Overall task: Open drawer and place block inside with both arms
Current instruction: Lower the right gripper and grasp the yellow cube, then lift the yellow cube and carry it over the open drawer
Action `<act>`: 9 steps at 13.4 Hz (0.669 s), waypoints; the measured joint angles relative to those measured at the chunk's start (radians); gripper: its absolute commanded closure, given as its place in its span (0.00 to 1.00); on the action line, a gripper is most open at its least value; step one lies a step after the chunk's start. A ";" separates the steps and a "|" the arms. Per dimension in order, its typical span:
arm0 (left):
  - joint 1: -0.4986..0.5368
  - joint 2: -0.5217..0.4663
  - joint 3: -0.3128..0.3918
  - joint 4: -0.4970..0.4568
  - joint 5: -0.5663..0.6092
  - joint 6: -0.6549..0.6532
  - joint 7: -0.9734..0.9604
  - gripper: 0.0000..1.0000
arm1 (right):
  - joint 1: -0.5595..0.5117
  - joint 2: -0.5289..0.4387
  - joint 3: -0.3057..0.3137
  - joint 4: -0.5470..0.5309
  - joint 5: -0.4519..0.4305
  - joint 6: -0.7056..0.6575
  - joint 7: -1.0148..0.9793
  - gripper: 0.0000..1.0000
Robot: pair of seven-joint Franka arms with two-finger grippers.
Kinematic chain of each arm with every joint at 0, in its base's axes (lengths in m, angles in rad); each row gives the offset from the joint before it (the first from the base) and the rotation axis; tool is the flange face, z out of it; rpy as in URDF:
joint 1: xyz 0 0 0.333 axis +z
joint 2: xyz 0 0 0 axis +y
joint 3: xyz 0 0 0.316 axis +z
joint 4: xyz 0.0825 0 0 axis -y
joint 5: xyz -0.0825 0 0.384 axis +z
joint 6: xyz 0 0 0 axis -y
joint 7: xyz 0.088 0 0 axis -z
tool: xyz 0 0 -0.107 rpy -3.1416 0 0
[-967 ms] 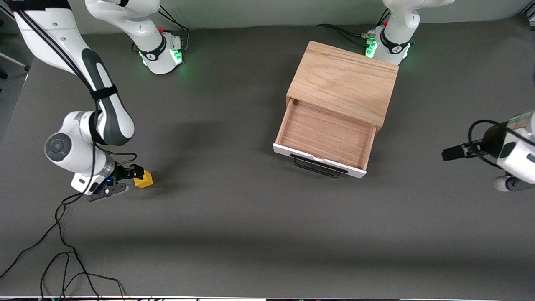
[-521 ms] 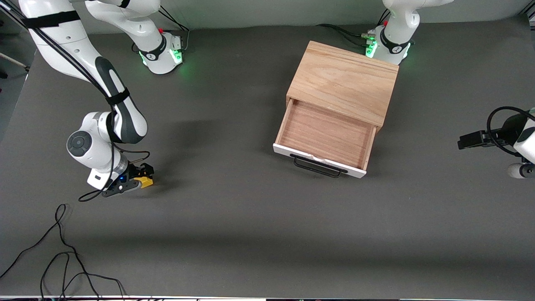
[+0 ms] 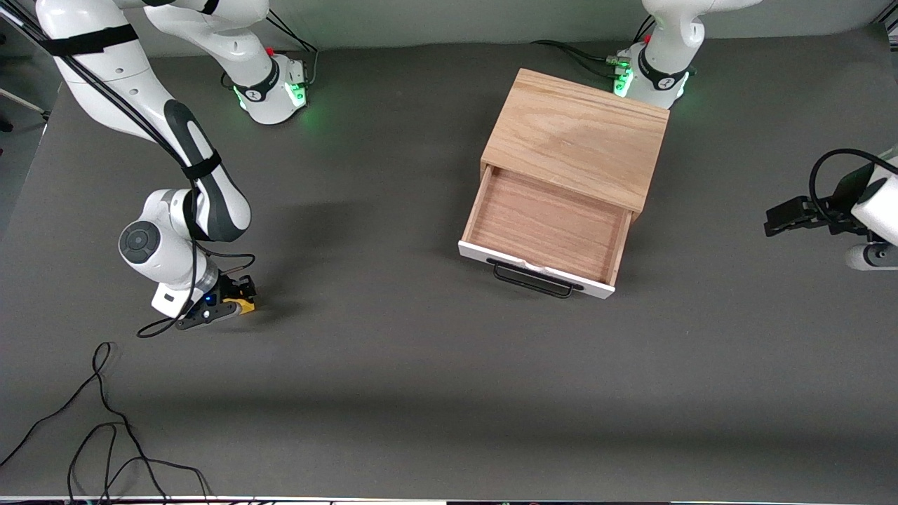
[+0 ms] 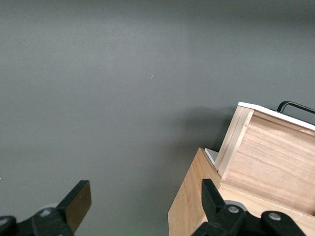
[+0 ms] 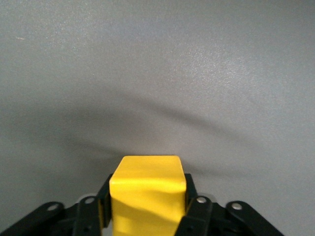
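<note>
A: Toward the right arm's end of the table (image 3: 393, 365), well apart from the wooden box (image 3: 579, 137), what sits there?

B: The block (image 3: 245, 306), a small yellow cube, low at the dark table surface and nearer the front camera than the box. The right gripper (image 3: 235, 300) has it pinched: in the right wrist view the block (image 5: 147, 194) fills the gap between the two black fingers (image 5: 194, 214), which press on its sides.

A: And the box itself?

B: It stands close to an idle arm's green-lit base (image 3: 649, 73). Its drawer (image 3: 547, 228) is pulled out toward the front camera, the light-wood tray bare inside, with the white front panel and the black bar handle (image 3: 531, 278) at its nearest edge.

A: Where is the left gripper relative to the box?

B: The left gripper (image 3: 782, 216) hangs over bare table toward the left arm's end, well apart from the box and drawer. Its fingers are spread wide with nothing between them; the left wrist view shows one finger (image 4: 76, 204) far from its partner, and past them a corner of the box (image 4: 197, 196) and the side wall of the drawer (image 4: 268, 155).

A: Any clutter near the box?

B: None near it. A loose black cable (image 3: 105, 421) lies on the table, nearer the front camera than the block, toward the right arm's end.
</note>
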 measured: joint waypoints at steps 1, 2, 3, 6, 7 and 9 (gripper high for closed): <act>0.000 -0.002 -0.002 -0.001 0.000 0.001 0.001 0.00 | 0.000 -0.001 0.000 0.002 0.000 0.000 0.000 0.97; 0.000 -0.002 -0.003 -0.001 0.000 0.002 0.001 0.00 | 0.000 -0.003 0.000 0.007 0.000 -0.004 0.000 0.99; 0.000 -0.002 -0.003 -0.001 0.000 0.003 0.001 0.00 | 0.000 -0.006 0.000 0.021 0.000 -0.025 0.000 0.99; -0.009 -0.002 -0.004 -0.002 0.000 0.003 0.004 0.00 | 0.000 -0.031 0.001 0.136 0.001 -0.230 0.000 0.99; -0.023 -0.002 0.000 -0.003 0.000 0.005 0.004 0.00 | 0.000 -0.044 0.001 0.180 0.001 -0.298 0.002 0.99; -0.082 -0.002 0.044 -0.007 0.000 0.015 0.004 0.00 | 0.001 -0.065 0.005 0.266 0.004 -0.424 0.021 0.99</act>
